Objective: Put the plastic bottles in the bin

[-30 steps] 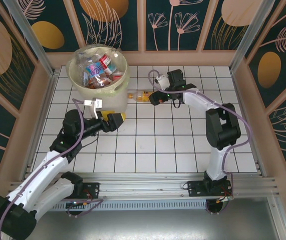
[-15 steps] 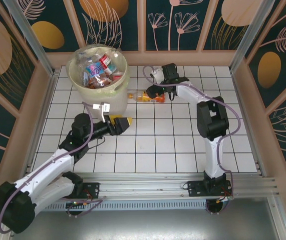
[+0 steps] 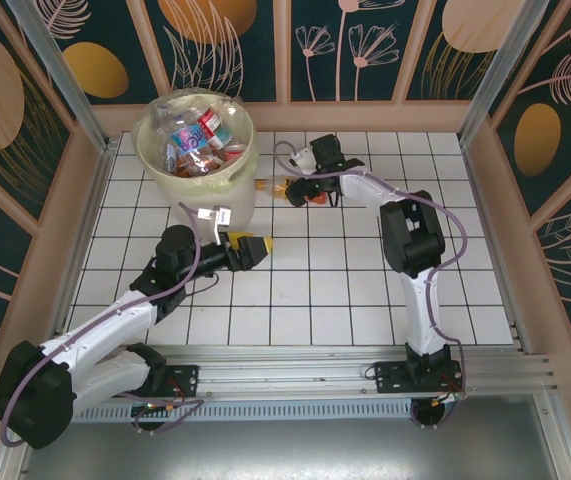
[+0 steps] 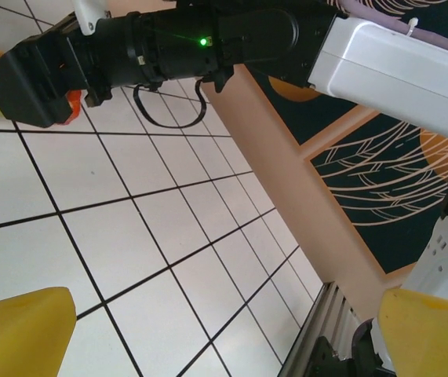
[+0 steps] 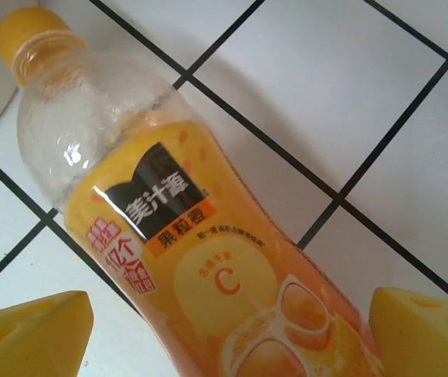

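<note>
An orange-labelled bottle (image 5: 176, 236) lies on its side on the tiled bench (image 3: 365, 290), just right of the bin (image 3: 190, 183), which holds a heap of other bottles (image 3: 197, 135). The right claw (image 5: 227, 334) hangs over it, spread to either side. The left claw (image 4: 224, 330), nearer the front, is spread wide and empty.

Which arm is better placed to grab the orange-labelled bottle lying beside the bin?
Right. The right arm's fingers sit open either side of the orange-labelled bottle on the tiles; the left arm's fingers hang open over bare tiles, well short of it.
</note>
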You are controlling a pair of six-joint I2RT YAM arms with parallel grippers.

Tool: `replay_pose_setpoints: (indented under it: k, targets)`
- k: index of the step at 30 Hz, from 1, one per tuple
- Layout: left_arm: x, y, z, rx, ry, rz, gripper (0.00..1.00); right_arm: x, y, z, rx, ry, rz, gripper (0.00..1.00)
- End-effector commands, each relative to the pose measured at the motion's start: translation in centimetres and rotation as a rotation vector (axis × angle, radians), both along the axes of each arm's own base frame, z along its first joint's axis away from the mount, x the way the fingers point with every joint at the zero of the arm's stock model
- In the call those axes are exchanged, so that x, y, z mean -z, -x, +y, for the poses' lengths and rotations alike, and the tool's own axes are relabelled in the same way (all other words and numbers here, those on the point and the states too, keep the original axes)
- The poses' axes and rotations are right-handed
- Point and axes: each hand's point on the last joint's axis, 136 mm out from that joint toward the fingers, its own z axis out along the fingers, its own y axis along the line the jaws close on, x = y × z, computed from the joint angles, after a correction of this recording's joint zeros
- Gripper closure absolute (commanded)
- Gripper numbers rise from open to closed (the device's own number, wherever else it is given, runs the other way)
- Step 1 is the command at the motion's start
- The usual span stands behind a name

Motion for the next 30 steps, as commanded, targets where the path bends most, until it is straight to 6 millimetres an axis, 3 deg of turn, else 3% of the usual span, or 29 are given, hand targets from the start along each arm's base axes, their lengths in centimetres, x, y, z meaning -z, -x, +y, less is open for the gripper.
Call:
replay_pose_setpoints:
  k: [1,9,14,22,30]
  targets:
    - [-1.9,-0.3,-0.3,0.0,0.033,-0.059,0.01,0.8,1.4,-0.5,0.003,0.036,0.014,0.11]
    - [-1.2,-0.5,-0.5,-0.001,0.023,-0.042,0.01,1.5,3.6,-1.0,0.024,0.017,0.039,0.14]
    - [-1.3,-0.4,-0.4,-0.002,0.023,-0.04,0.01,1.3,3.7,-0.9,0.033,-0.006,0.032,0.2]
    - [-1.4,-0.2,0.0,-0.016,0.019,-0.04,0.01,0.8,3.1,0.6,0.008,-0.007,0.025,0.21]
    - [-1.7,-0.2,0.1,-0.024,0.027,-0.033,0.01,1.3,4.7,0.3,0.025,-0.029,0.048,0.39]
